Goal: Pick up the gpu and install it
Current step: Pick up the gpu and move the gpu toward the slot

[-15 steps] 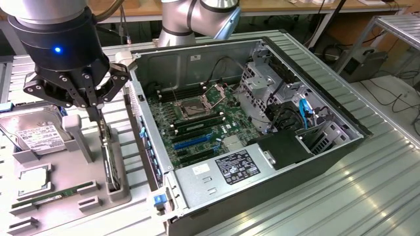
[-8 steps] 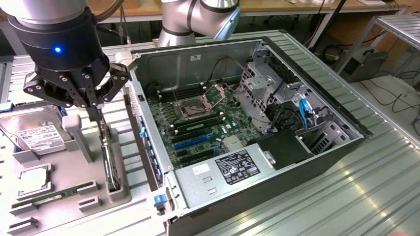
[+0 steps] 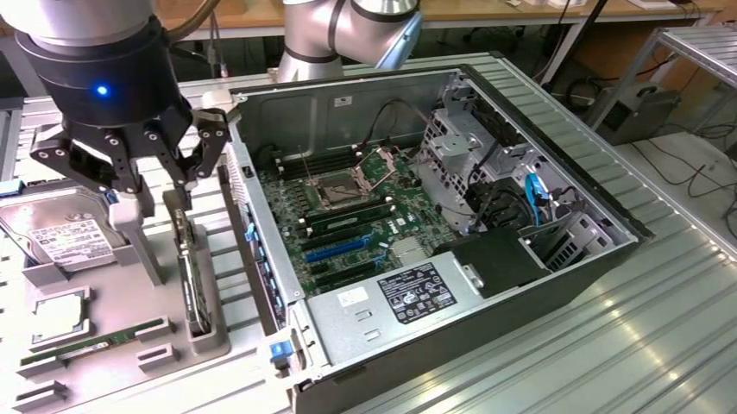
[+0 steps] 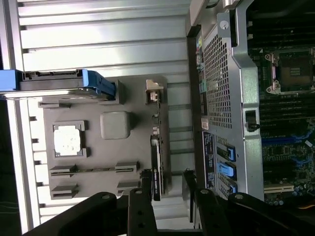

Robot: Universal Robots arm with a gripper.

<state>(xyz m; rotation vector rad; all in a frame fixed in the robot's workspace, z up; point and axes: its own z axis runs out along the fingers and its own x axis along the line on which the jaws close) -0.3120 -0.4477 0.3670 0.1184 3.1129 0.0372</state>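
The gpu (image 3: 190, 280) is a thin dark card standing on its edge in a slot of the grey holder (image 3: 121, 302), beside the open computer case (image 3: 437, 216). In the wrist view the gpu (image 4: 156, 164) shows edge-on as a narrow dark strip. My gripper (image 3: 161, 194) hangs just above the card's far end and is open. The card lies in the gap between my gripper's (image 4: 167, 182) two black fingers, closer to one of them, and neither finger touches it. The motherboard's blue card slots (image 3: 340, 250) lie bare inside the case.
On the grey holder sit a hard drive (image 3: 58, 228) with a blue caddy (image 4: 64, 81), a CPU (image 3: 58, 315), a green RAM stick (image 3: 92, 343) and an upright grey post (image 3: 144, 246). The case's perforated rear wall (image 4: 219, 78) stands close beside the gpu.
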